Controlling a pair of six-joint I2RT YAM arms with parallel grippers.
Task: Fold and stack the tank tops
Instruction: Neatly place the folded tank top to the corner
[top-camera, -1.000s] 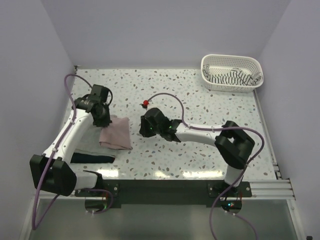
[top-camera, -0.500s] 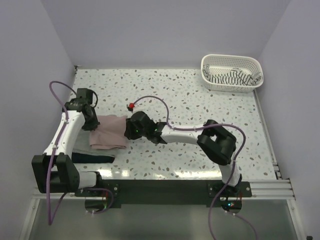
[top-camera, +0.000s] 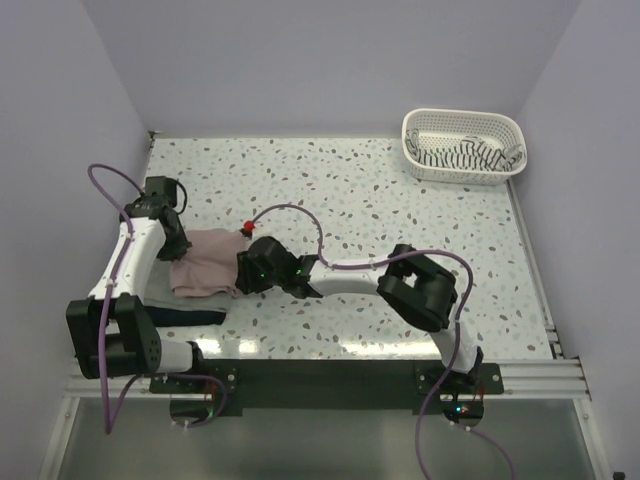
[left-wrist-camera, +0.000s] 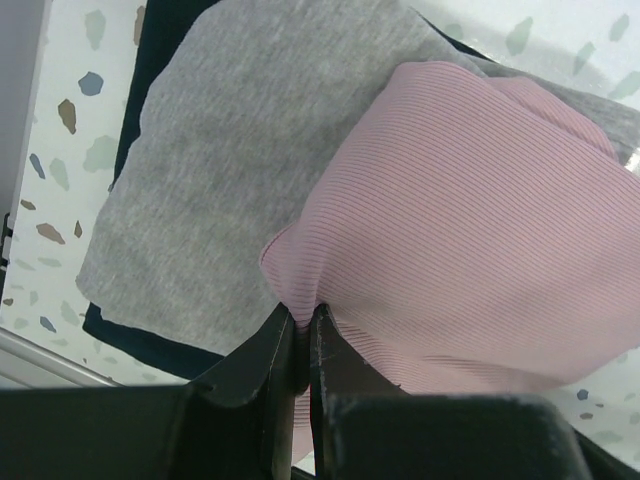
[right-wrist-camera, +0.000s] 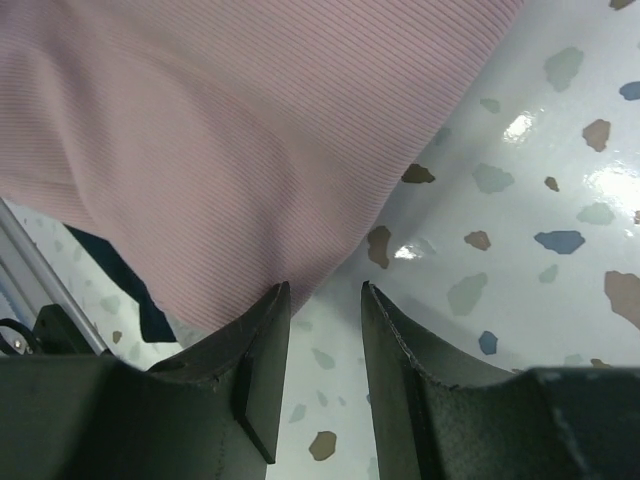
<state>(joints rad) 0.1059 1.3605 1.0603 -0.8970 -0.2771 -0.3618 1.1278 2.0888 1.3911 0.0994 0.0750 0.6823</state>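
Note:
The folded dusty pink tank top (top-camera: 205, 270) hangs over the left-hand stack. In the left wrist view it (left-wrist-camera: 470, 240) lies partly on the light grey top (left-wrist-camera: 220, 150), which sits on the dark navy top (left-wrist-camera: 150, 342); the navy edge also shows in the top view (top-camera: 190, 316). My left gripper (top-camera: 178, 250) is shut on the pink top's left edge (left-wrist-camera: 305, 318). My right gripper (top-camera: 240, 272) is open at the pink top's right edge (right-wrist-camera: 230, 130), with bare table between its fingers (right-wrist-camera: 325, 295). The striped top (top-camera: 465, 153) lies in the basket.
The white lattice basket (top-camera: 505, 125) stands at the far right corner. Side walls close in the speckled table (top-camera: 400, 210) on the left and right. A metal rail (top-camera: 520, 375) runs along the near edge. The right arm stretches across the middle toward the left.
Both grippers have moved left. The pink top has travelled left with them, further over the grey and navy tops.

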